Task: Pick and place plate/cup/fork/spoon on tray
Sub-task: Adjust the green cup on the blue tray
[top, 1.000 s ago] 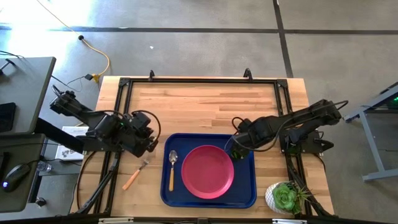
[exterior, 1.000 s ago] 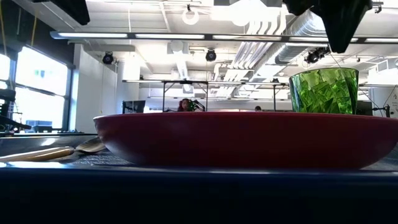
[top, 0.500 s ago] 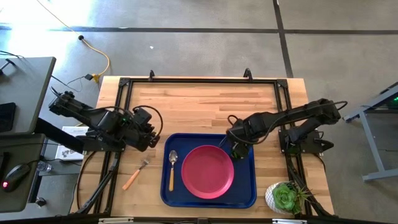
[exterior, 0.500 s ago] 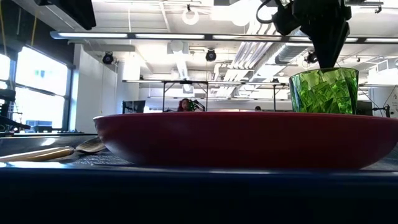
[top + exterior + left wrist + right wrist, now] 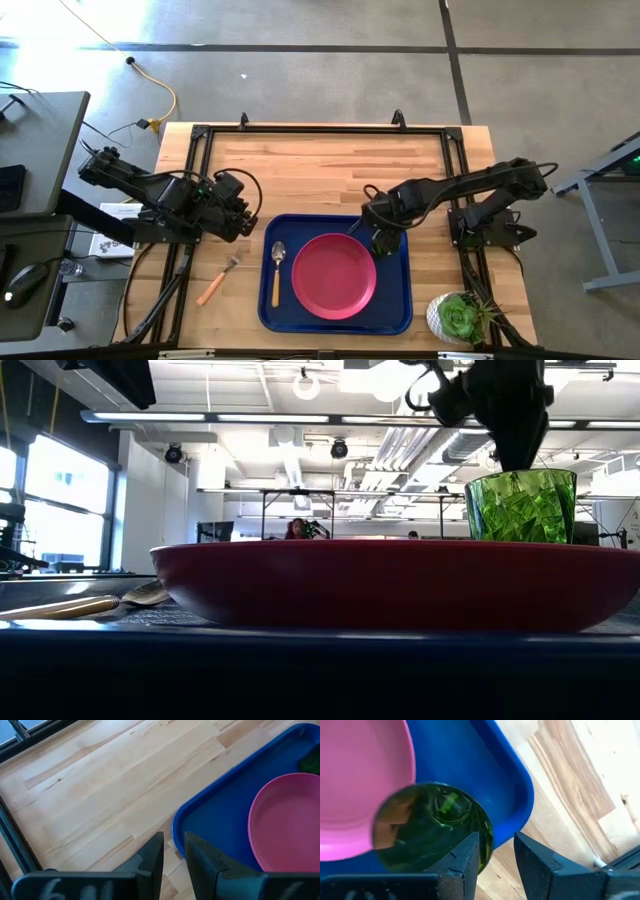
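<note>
The right gripper (image 5: pixel 381 240) hangs over the far right corner of the large dark blue rectangular plastic tray (image 5: pixel 395 318), its two dark fingers (image 5: pixel 465 857) parted with a narrow gap and holding nothing. Directly below it stands the small dark green translucent round cup (image 5: pixel 427 827), upright on the tray floor; in the low view the gripper (image 5: pixel 520 455) ends just above the cup's rim (image 5: pixel 521 505), apart from it. Beside the cup, toward the tray's middle, lies the round flat pink-red plastic plate (image 5: pixel 333 275). Beyond the plate, well apart from this gripper, the small spoon with a silver bowl and yellow-orange handle (image 5: pixel 276 272) rests on the tray. The left gripper (image 5: pixel 243 222) waits over the wooden table (image 5: pixel 330 170) just outside the tray's left edge, fingers (image 5: pixel 150 860) slightly apart and empty. Nearer the table's front than that gripper, the small orange-handled fork with metal tines (image 5: pixel 217 280) lies on the bare wood.
</note>
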You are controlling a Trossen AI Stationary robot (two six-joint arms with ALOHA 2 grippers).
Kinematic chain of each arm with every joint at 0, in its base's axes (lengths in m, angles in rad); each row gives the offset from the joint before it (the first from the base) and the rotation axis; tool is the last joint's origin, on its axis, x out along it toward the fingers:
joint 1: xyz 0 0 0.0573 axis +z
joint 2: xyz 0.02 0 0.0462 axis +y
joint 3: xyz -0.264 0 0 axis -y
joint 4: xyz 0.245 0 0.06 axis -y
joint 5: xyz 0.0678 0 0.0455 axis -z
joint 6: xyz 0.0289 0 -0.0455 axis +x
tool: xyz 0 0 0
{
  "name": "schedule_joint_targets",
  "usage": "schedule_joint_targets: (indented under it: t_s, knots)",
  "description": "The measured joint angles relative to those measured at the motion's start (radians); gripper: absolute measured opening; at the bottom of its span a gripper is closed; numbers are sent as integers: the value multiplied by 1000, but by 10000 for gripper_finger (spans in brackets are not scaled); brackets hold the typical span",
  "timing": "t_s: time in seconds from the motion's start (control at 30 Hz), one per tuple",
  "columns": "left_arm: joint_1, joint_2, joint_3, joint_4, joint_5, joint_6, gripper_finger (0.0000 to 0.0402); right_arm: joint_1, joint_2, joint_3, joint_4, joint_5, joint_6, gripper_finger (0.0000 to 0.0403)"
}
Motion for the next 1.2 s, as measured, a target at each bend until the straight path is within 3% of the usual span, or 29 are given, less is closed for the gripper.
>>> schedule_joint_targets:
  t_s: [0.43,0.87,1.2]
  knots:
    - [0,0,0,0,-1,0,67,0,0,-96,72,-25,26,111]
    - [0,0,0,0,-5,0,67,-40,0,-96,63,-22,55,8]
    - [0,0,0,0,-5,0,67,-52,0,-73,-72,14,53,19]
